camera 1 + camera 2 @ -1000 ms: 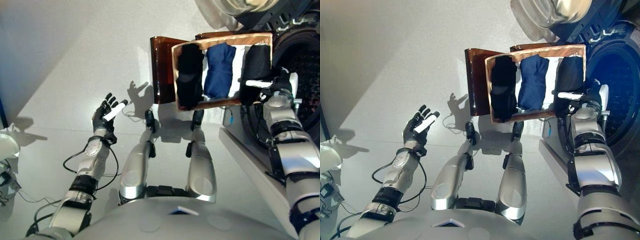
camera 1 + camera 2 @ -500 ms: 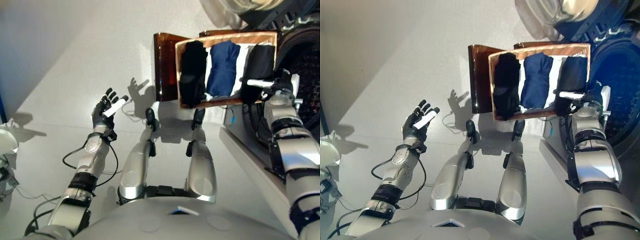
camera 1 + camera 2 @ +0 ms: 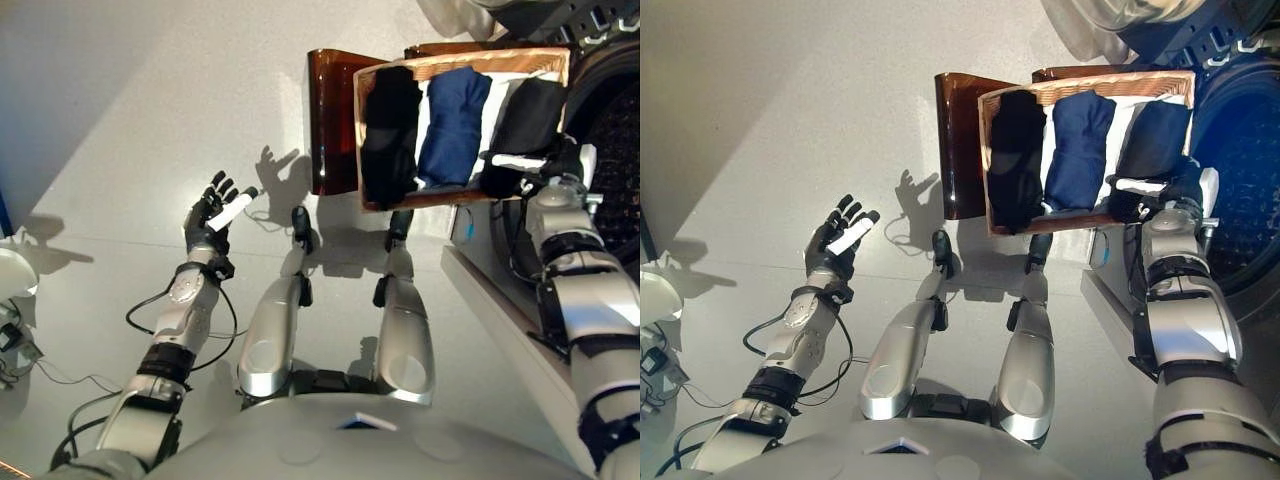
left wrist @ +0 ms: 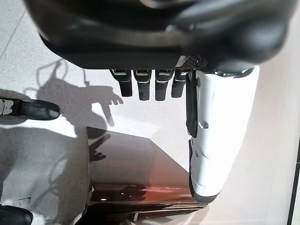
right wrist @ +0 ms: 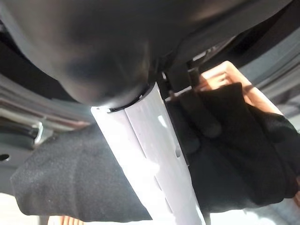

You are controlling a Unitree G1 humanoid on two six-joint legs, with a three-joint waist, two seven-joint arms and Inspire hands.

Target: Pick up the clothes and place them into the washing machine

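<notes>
A woven basket on a brown stand holds three folded garments side by side: a black one, a navy one and another black one at the right end. My right hand is on that right black garment; its white-covered thumb lies across the cloth, which is bunched against the fingers. My left hand hangs open above the bare floor at the left, holding nothing. The washing machine's drum opening is just right of the basket.
The washer's open door sits at the top right, above the basket. The machine's pale front panel runs along the right side. A white object with wires lies at the far left edge. Grey floor spreads between it and the basket.
The whole picture has shifted slightly, so the camera moved. My right hand stays on the right black garment and my left hand stays open over the floor.
</notes>
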